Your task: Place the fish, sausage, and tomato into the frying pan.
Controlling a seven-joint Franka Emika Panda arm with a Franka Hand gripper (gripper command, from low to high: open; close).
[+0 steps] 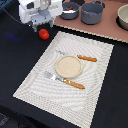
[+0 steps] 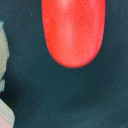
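The tomato (image 1: 44, 34) is a glossy red-orange ball on the dark table, just off the placemat's far corner. It fills the upper middle of the wrist view (image 2: 73, 32). My gripper (image 1: 42, 25) hangs just above it with its two dark fingers apart and nothing between them. The frying pan (image 1: 70, 16) stands on the tan board behind, to the exterior view's right of the gripper. A pale piece and a dark reddish piece lie inside it, too small to name as the fish and sausage.
A grey pot (image 1: 93, 15) stands next to the pan, and a bowl (image 1: 123, 17) is at the far right edge. The striped placemat (image 1: 35, 82) holds a tan plate (image 1: 68, 66), an orange-handled knife (image 1: 86, 58) and fork (image 1: 67, 81).
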